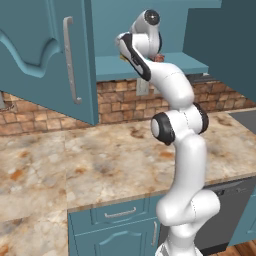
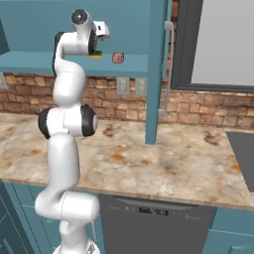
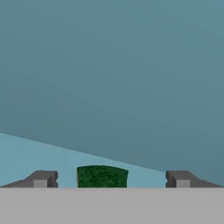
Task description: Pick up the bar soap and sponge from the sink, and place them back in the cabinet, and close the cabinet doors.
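Dark green sponge [image 3: 102, 176] sits on the teal shelf [image 2: 134, 65] of the cabinet [image 2: 124, 25], between my gripper [image 3: 111, 179] fingers, jaws spread wide and released. From the right base view, the bar soap [image 2: 118, 58] lies at the sponge's three o'clock.

Countertop [image 1: 100, 160]: marbled beige stone with rusty orange veins, runs right across in front of me in both base views.
Backsplash [image 2: 198, 106]: reddish-brown brick with pale mortar, all along the wall behind the counter.
Outlets [image 2: 123, 86]: two pale wall plates set side by side in the brick.
Lower cupboards [image 1: 120, 220]: teal fronts under the counter, small silver handles, a drawer above an arched-panel door.
Dishwasher [image 2: 154, 223]: dark grey panel under the counter edge, thin control strip along its top.
Window [image 2: 223, 42]: dark frame, flat pale grey pane, on my right.
Floor [image 1: 245, 248]: a sliver of warm wood planks at the lower right of my left base view.
Light: even and soft, hardly any shadow anywhere.
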Controlling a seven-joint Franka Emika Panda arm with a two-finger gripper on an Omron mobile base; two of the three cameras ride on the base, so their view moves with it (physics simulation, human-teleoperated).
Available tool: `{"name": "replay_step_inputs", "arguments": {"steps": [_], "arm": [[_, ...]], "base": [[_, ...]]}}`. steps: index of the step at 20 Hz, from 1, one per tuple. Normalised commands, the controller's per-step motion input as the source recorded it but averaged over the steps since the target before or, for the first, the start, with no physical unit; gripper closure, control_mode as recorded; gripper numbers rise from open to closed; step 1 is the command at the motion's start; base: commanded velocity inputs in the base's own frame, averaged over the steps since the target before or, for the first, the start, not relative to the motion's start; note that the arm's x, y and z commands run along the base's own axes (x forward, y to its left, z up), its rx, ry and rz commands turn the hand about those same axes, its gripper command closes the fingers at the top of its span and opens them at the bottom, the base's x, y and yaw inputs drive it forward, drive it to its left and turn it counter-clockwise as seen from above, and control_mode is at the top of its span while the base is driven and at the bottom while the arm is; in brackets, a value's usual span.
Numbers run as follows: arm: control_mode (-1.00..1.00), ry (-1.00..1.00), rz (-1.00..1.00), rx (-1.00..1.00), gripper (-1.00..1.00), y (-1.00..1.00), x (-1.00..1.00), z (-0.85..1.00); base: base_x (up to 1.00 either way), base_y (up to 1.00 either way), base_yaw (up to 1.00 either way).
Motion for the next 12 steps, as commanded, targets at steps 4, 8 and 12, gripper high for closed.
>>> {"name": "replay_step_inputs", "arguments": {"steps": [4,8,12], "arm": [[-1.00,-0.24,0.00,0.00,-1.00,0.00,-0.26,-0.11],[-1.00,-0.16,0.00,0.00,-1.00,-0.03,-0.52,0.00],[-1.00,-0.14,0.00,0.00,-1.00,-0.15,-0.55,0.00]], "base": [[0.00,0.00,0.00],[0.00,0.00,0.00],[0.00,0.00,0.00]]}}
